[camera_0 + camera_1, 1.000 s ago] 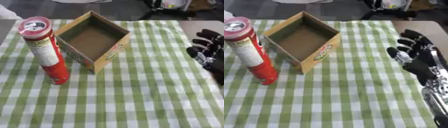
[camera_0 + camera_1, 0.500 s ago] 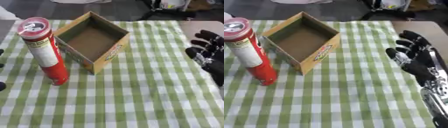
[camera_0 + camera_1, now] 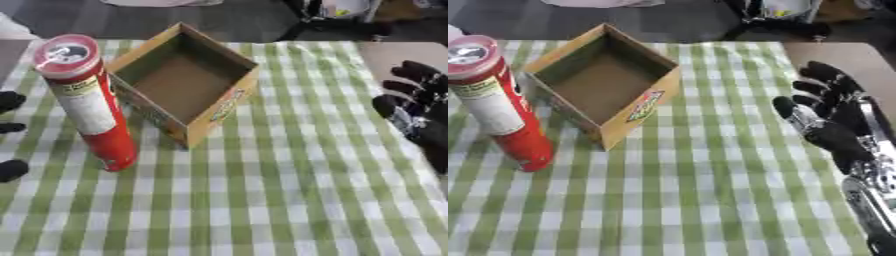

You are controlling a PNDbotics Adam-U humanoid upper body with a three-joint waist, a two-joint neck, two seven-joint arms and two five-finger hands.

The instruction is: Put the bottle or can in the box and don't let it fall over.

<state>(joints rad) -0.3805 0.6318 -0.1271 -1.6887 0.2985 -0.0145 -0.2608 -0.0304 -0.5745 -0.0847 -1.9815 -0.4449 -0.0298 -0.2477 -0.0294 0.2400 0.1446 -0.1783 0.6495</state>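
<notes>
A tall red can [image 3: 87,100] with a white label and a red lid stands upright on the green checked cloth, just left of the open cardboard box [image 3: 185,82]. The box is empty, its opening facing up. My left hand [image 3: 10,131] shows only as dark fingertips at the left edge, a short way left of the can and apart from it. My right hand [image 3: 833,125] rests open at the right side of the table, fingers slightly bent and pointing left, holding nothing.
The green and white checked cloth [image 3: 262,200] covers the table, with free room in front of the box and can. Dark equipment [image 3: 337,15] stands beyond the far edge. A bare tan tabletop strip [image 3: 842,55] lies at the far right.
Dark fingertips of my left hand have come into view at the left edge beside the can. The can, the box and my right hand have stayed put.
</notes>
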